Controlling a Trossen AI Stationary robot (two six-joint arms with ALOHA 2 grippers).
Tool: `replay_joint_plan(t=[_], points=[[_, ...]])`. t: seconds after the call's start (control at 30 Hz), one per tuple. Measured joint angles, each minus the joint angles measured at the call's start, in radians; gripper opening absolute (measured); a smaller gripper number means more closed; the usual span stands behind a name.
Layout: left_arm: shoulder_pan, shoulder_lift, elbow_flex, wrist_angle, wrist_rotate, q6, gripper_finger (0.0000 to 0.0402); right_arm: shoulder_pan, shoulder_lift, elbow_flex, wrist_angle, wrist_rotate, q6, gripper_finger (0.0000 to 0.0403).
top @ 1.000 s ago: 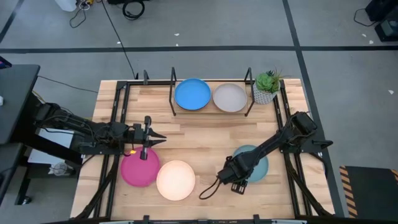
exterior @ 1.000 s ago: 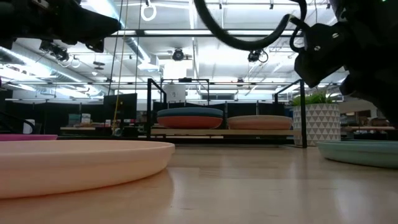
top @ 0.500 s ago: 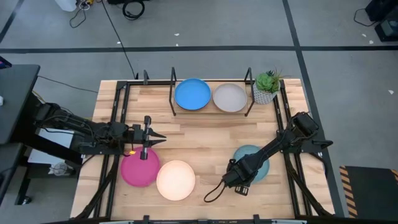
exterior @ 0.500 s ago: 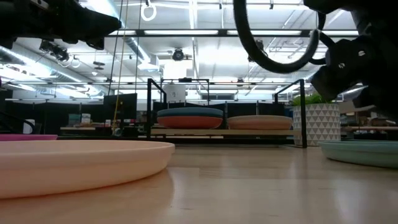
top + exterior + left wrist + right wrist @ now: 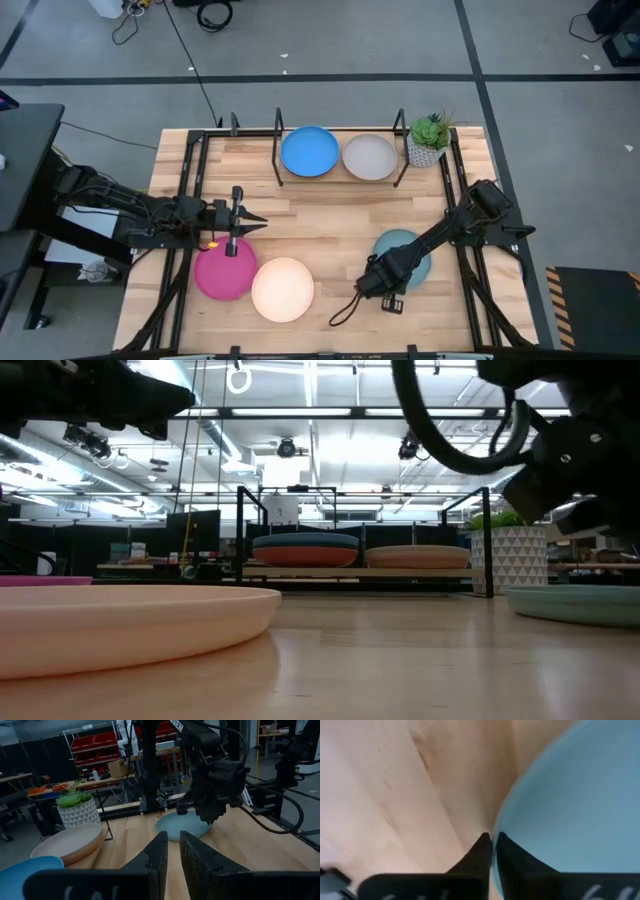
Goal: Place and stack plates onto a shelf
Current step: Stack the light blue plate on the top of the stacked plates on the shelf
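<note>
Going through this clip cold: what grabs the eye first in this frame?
The right gripper, fingers nearly shut, sits low at the rim of the light teal plate on the table's right front. Next come the magenta plate and cream plate side by side at the left front, with the left gripper hovering high near the magenta one's back edge. At the back, the shelf already carries a blue-topped stack and a single tan plate.

You have five plates showing from above: blue [image 5: 309,151] top of one pile and a single tan [image 5: 369,156] plate on one shelf [image 5: 278,160], light teal [image 5: 408,257] at the right gripper [image 5: 383,293], magenta [image 5: 221,273] under the left gripper [image 5: 252,226], cream [image 5: 282,289] beside it. One plant [image 5: 430,138]. Two arms.
</note>
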Motion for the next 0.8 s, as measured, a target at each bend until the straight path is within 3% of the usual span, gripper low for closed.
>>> replay_joint_plan(t=[0.23,0.43,0.67,0.8], points=[[0.000,0.000,0.000,-0.001,0.000,-0.125,0.0057,-0.052,0.004,0.135,-0.131,0.109,-0.234,0.0021],[0.000,0.000,0.000,-0.002,0.000,-0.239,0.0057,-0.101,0.004,0.264,-0.285,0.160,-0.343,0.0016],[0.000,0.000,0.000,-0.002,0.000,-0.311,0.0057,-0.157,0.003,0.386,-0.496,0.392,-0.408,0.0019],[0.000,0.000,0.000,-0.002,0.000,-0.335,0.0057,-0.206,0.003,0.410,-0.529,0.494,-0.476,0.0019]])
